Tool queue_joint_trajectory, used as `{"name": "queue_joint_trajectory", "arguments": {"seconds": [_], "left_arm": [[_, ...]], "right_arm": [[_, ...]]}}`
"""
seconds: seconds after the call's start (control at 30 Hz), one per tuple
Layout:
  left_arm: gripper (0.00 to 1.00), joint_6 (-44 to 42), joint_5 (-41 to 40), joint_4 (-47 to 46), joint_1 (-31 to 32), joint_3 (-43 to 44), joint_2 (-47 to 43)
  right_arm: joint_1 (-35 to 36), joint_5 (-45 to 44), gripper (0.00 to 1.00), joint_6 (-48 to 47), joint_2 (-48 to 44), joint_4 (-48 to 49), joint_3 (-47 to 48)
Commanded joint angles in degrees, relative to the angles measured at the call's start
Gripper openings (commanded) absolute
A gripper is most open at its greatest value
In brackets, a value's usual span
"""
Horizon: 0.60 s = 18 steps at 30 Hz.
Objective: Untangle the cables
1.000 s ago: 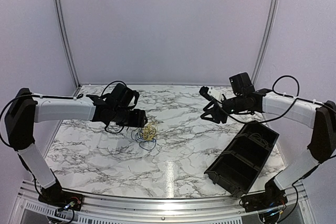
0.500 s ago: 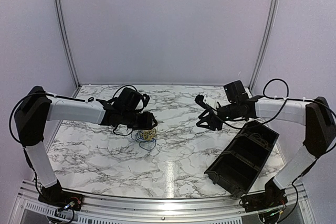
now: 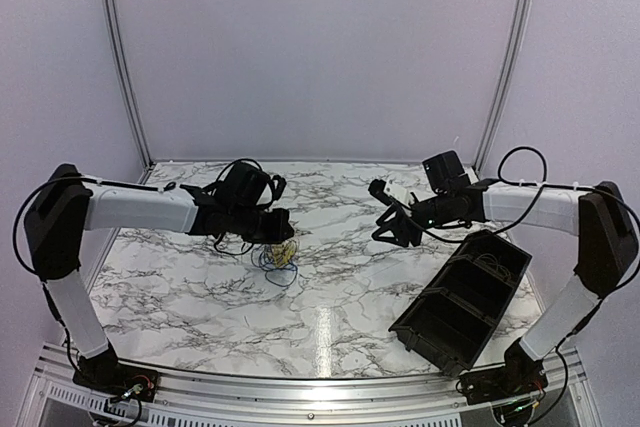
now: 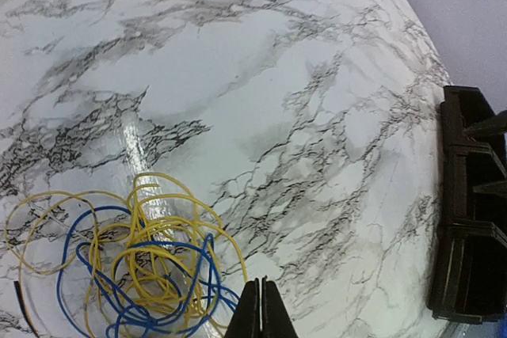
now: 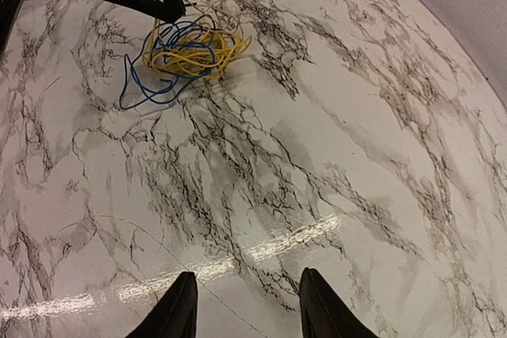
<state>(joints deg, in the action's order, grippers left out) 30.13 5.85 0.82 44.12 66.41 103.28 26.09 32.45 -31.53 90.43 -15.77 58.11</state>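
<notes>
The cables [image 3: 280,255] lie in one tangled bundle of yellow and blue loops on the marble table, left of the middle. In the left wrist view the cables [image 4: 142,267] fill the lower left, and a thin black strand [image 4: 24,306] shows at the left edge. My left gripper [image 4: 261,286] is shut at the bundle's right edge, and a yellow loop runs straight into its tips. From above, the left gripper [image 3: 283,230] sits just over the bundle. My right gripper [image 3: 382,212] hovers open right of the middle, far from the cables [image 5: 190,45], with nothing between its fingers [image 5: 184,298].
A black compartmented tray [image 3: 470,297] lies tilted at the right front of the table and appears as the tray [image 4: 467,259] at the right edge of the left wrist view. White walls close off the back and sides of the marble table [image 3: 330,287].
My left gripper moved right onto the bundle and shut from open. The right arm shifted slightly left toward the middle, its jaws unchanged.
</notes>
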Motion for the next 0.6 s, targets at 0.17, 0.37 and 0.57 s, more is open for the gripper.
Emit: {"name": "queue_joint_trajectory", "arguments": {"seconds": [0.17,0.37,0.57], "left_arm": [[0.00,-15.77,-10.10,11.57,1.16,9.41,-29.17],[0.00,-15.05,-11.78,11.86,1.13,9.92,-31.98],[0.00,-10.65,-8.39,8.94,1.15,8.23,-30.36]], "right_arm": [[4.03,1.79,0.58,2.00,-4.95,-2.95,13.09],[10.98,4.98,0.65,3.42,0.69,-8.50,28.56],[17.53,4.61,0.78,8.09,6.96,-2.57,35.03]]}}
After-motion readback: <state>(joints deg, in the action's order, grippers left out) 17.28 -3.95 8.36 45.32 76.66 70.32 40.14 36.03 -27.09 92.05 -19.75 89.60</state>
